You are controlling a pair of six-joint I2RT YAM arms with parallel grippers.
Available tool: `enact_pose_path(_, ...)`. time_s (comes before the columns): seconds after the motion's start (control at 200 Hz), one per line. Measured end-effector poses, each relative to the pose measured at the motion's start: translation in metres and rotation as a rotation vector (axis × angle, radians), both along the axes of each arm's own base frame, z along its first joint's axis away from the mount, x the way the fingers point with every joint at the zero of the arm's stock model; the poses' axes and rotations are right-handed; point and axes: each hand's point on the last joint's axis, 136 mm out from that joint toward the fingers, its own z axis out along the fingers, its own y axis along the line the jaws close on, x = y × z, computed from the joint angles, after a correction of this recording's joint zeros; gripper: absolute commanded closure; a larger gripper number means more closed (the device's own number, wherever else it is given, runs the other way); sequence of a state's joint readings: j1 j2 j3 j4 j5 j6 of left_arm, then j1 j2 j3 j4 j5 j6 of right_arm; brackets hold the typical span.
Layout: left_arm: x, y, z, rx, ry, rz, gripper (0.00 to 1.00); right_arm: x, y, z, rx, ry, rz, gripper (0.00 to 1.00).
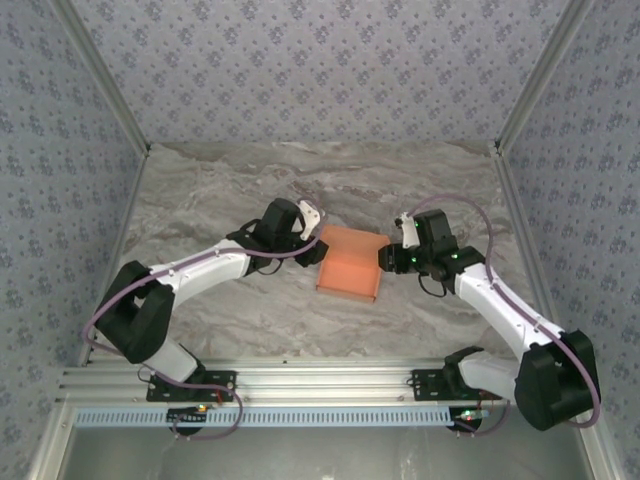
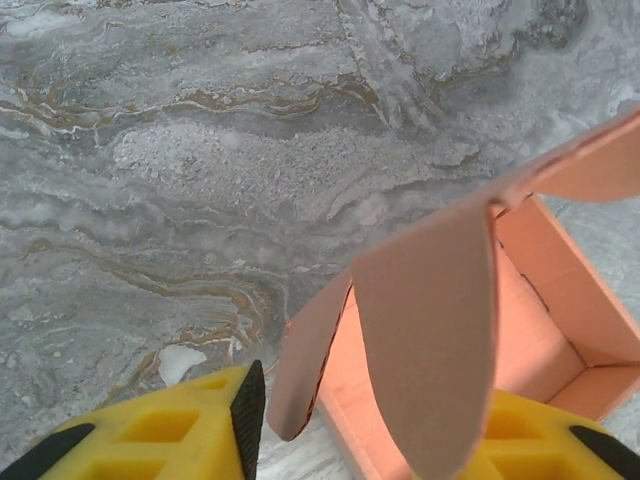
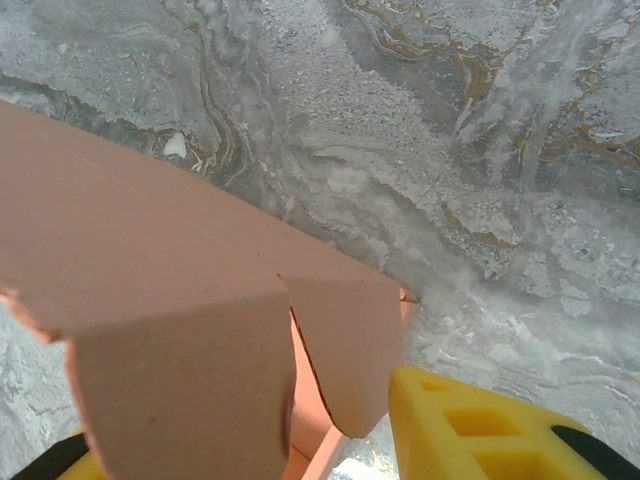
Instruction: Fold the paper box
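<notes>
1. Patterned walls (image 1: 300,70) close in the back and both sides of the work area.
2. A marble-look table (image 1: 250,330) lies between them, with a metal rail (image 1: 320,380) along its near edge.
3. The left arm (image 1: 200,268) and the right arm (image 1: 500,300) reach inward from the rail toward mid-table.
4. The paper box (image 1: 350,262) rests on the table at the middle, between the two arms. It is an open orange tray with its walls up.
5. The left gripper (image 1: 316,240) is at the box's left edge. In its wrist view the left flap (image 2: 430,330) stands between its yellow fingers (image 2: 190,430). The jaws are partway apart, and I cannot tell whether they pinch the card.
6. The right gripper (image 1: 388,255) is at the box's right edge. The right flap (image 3: 180,300) hangs between its jaws, close beside one yellow finger (image 3: 470,430). I cannot tell whether it has hold of the card either.
</notes>
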State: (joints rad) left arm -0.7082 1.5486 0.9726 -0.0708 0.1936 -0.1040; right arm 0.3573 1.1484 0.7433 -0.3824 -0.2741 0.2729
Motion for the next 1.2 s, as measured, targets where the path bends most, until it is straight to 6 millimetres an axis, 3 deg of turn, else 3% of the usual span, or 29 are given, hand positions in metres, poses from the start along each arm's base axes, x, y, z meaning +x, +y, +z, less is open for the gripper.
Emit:
enact_pose_path(0.255,-0.003,-0.005,0.000,-0.019,0.022,0.012,0.73,0.005,0.006,0.004,0.025,-0.019,0.002,0.67)
enact_pose_path(0.799,-0.018,-0.023,-0.005,-0.042,0.082,0.024,0.73,0.002,0.013,-0.002,0.019,0.003,-0.015,0.69)
enact_pose_path(1.204,-0.024,-0.029,-0.014,-0.111,0.132,0.060,0.73,-0.013,0.008,-0.027,0.006,0.016,-0.018,0.70)
